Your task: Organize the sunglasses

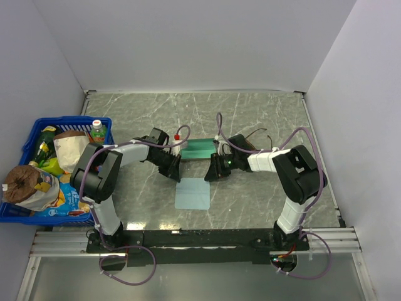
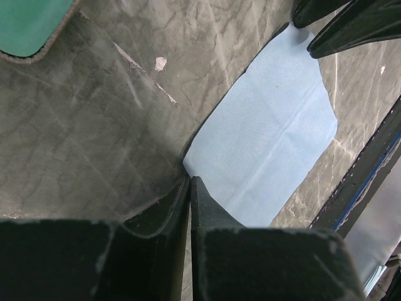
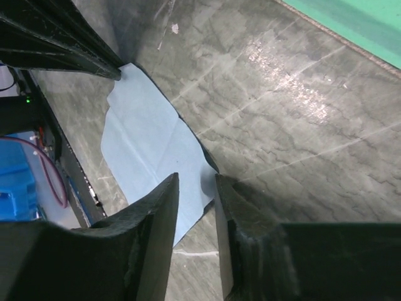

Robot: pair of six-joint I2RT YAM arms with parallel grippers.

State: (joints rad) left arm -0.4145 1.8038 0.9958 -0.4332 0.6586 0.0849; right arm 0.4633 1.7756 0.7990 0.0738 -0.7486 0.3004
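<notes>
**Top view.** The table [image 1: 269, 110] is boxed in by pale walls at the top, left and right of the frame. Its upper half is open marble. A blue basket [image 1: 70, 120] of groceries takes up the left edge. The open case [image 1: 200, 148], lined in teal, lies at the centre. The light blue cloth [image 1: 192, 194] lies flat just below it, well in from every table edge. The left gripper [image 1: 174, 168] and the right gripper [image 1: 214, 172] lean in toward the cloth's two upper corners, with the case between the arms. The sunglasses [image 1: 254, 139] lie on the marble right of the case, just above the right forearm and partly hidden by it.

**Left wrist view.** The left gripper [image 2: 189, 179] is clenched, with only a slit between its fingers. Its tips meet a corner of the cloth [image 2: 269, 144]. I cannot tell whether any fabric is caught. The case [image 2: 28, 22] shows at upper left.

**Right wrist view.** The right gripper [image 3: 196, 180] is partly parted. Its fingers straddle the cloth [image 3: 144, 144] at a corner and clamp nothing. The case [image 3: 357, 25] shows at upper right.

Only the top view shows the sunglasses and the basket. Only the wrist views show the gaps between the fingers.
</notes>
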